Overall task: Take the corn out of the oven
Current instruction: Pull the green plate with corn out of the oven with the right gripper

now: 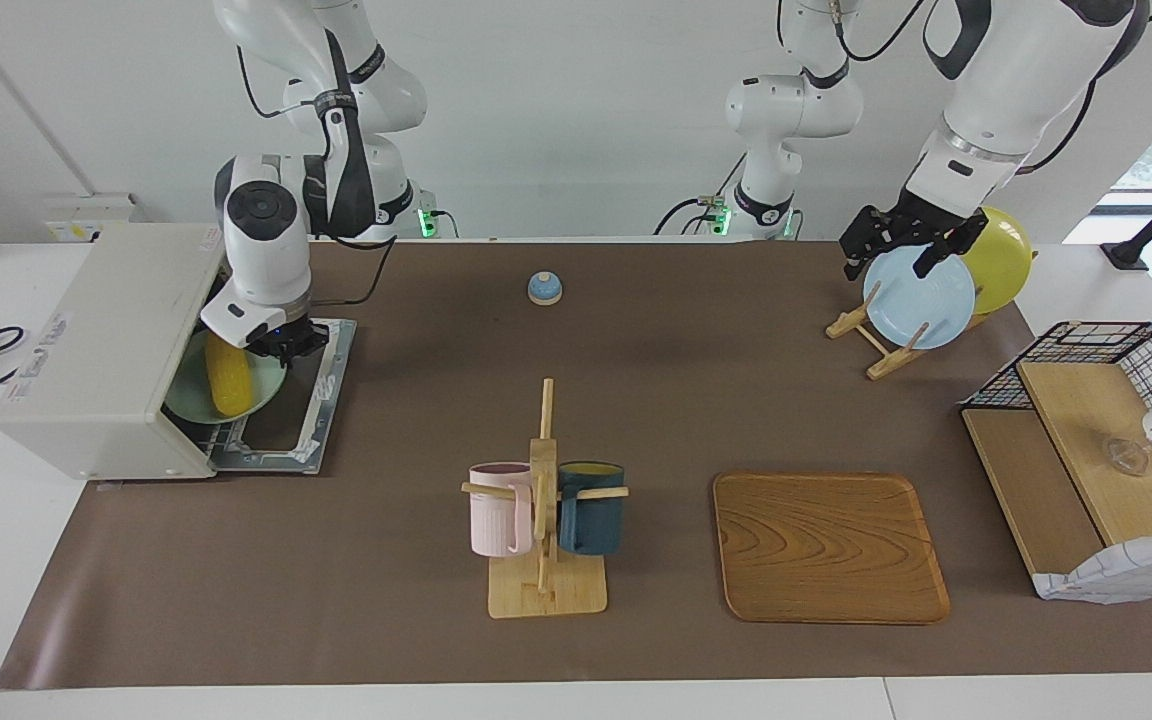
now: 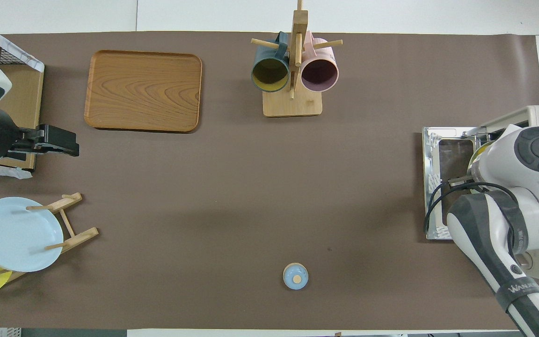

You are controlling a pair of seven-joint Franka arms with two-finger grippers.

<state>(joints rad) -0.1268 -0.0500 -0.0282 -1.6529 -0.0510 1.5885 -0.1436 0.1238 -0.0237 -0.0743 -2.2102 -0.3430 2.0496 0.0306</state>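
**Corn sat on its plate in the open oven; grip hard to read**

Nearest the robots, you had the small blue bell [image 1: 545,288] at the upper middle of the facing view. At upper right, the left gripper [image 1: 894,262] waited in the air by the racked blue plate [image 1: 921,300], fingers apart and holding nothing. The yellow plate [image 1: 1006,255] was partly covered by that arm.

At the left edge of the same view, at the right arm's end of the table, the oven [image 1: 96,340] stood with its door [image 1: 321,400] dropped flat. The corn [image 1: 228,375] lay on a green plate [image 1: 186,402] in the oven's mouth, half under the roof. The right gripper [image 1: 284,345] was just beside the cob's upper end, fingers together. You could not tell whether they pinched the plate's rim, the corn or nothing. From overhead, the right arm hid the corn almost entirely.

Farther out stood the mug rack [image 1: 544,520] and the wooden tray [image 1: 829,548].
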